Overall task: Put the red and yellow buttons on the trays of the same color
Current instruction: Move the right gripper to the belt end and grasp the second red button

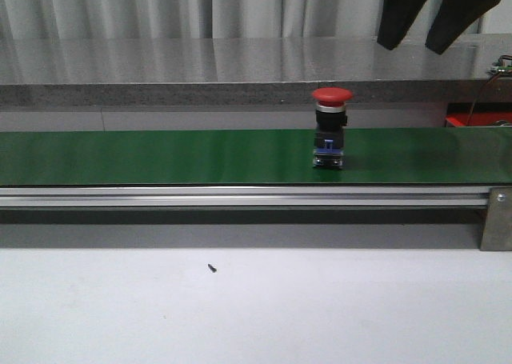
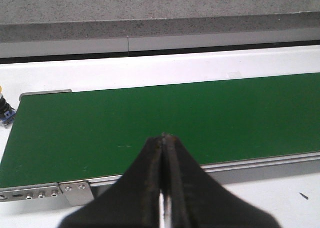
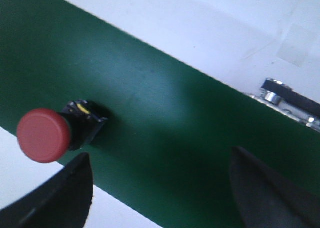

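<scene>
Standing upright on the green belt (image 1: 160, 158), the red button (image 1: 330, 128) is untouched. Right fingers (image 3: 65, 198) spread wide, empty; left fingers (image 2: 150, 188) pressed together, empty.

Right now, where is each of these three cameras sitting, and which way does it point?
Front view: faces forward over the table at the green belt and upright red button; right pincer hangs top right.
Left wrist view: rides the left arm, above the belt's end; left pincer shut.
Right wrist view: rides the right arm, looking down at the button; pincer open.
Front and right wrist views share the button.
</scene>
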Available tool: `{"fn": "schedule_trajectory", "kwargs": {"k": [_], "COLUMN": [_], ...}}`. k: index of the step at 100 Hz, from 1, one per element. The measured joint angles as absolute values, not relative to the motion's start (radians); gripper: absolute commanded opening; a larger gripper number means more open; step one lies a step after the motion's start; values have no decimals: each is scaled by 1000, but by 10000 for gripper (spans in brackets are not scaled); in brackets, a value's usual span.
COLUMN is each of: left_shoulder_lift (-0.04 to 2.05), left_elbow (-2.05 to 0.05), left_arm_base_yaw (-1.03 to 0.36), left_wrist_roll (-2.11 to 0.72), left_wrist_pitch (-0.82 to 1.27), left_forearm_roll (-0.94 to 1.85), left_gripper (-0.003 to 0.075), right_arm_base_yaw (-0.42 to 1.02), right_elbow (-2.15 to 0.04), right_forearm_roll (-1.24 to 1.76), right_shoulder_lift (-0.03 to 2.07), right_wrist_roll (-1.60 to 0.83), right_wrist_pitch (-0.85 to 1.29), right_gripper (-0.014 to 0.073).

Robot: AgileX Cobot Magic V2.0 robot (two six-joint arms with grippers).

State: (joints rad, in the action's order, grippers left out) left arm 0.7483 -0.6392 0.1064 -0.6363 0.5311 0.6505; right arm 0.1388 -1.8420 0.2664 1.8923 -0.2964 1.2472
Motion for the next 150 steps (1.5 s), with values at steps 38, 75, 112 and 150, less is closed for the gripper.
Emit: {"fn": "schedule_trajectory", "kwargs": {"k": [38,75,112,150], "left_shoulder_lift": [748,748,748,748], "left_elbow": [-639,-639,-639,-639], "left_arm_base_yaw": [106,106,106,106], "left_wrist_roll": [-636,-636,-636,-636], "left_wrist_pitch": [531,531,531,531], "left_forearm_roll": [651,651,651,651], "left_gripper": [-20,-20,-20,-20], "right_arm_base_yaw": [203,203,203,206], "right_elbow": [-1752,-1595,-1582,-1582], "right_forearm_roll": [222,220,220,128], "right_shoulder_lift": [1821,1756,1756,1786], "right_wrist_roll": [-296,-306,-312,-314], "right_wrist_pitch": [1245,1216,1139,1114], "right_gripper": [560,560,560,560]}}
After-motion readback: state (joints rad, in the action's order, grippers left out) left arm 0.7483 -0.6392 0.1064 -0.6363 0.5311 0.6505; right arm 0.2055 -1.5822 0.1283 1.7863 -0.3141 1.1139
